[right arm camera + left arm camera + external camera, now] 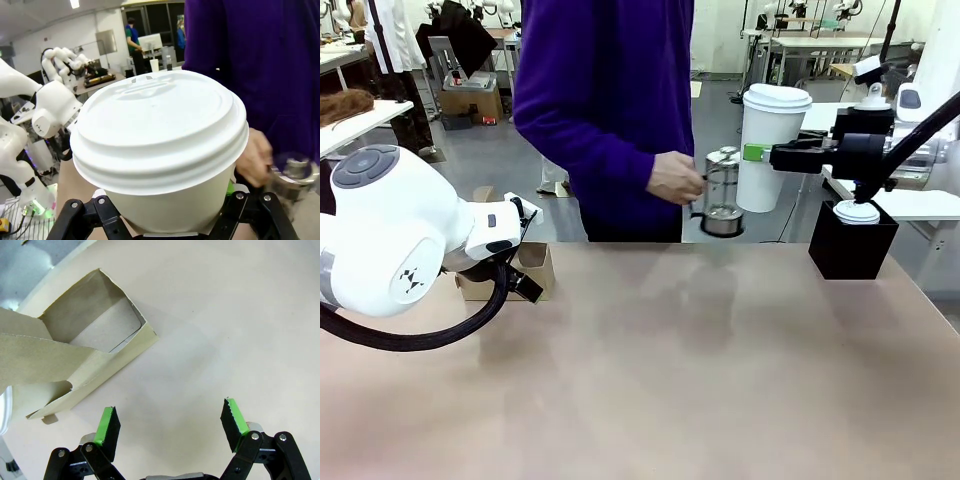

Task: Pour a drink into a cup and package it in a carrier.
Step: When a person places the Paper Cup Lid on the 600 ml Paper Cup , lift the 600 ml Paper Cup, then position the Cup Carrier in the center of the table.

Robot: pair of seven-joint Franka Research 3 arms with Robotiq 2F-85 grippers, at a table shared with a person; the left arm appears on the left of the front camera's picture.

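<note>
1. The right jaws were clenched on the cup (767,160), gripping it from the side, one green pad (752,153) showing against its wall.
2. The cup hung in the air above the far right part of the table (670,380), upright and touching nothing else, with a white lid (777,97) on it.
3. In the right wrist view the cup (170,205) sat between the black fingers, its domed lid (155,115) taking up most of the picture.
4. A person in a purple sleeve (590,110) stood at the far side; one hand (675,178) held the handle of a clear glass pot (722,190) with a metal top, just left of the cup.
5. The pot was upright near the table's far edge; I could not tell whether any drink was in it.
6. In the right wrist view the hand (255,160) and the pot (295,172) showed beside the cup, both blurred.
7. A black box (850,255) stood on the table's right side, below the right jaws, with white cup (857,212) lids on top of it.
8. The carrier (538,262) lay on the left side of the table, partly hidden behind the left arm (390,235).
9. The left jaws were released and spread wide, the green pads (107,420) holding nothing.
10. They hovered over bare table (225,315) just beside the carrier (60,360), not touching it; one square slot was empty.
</note>
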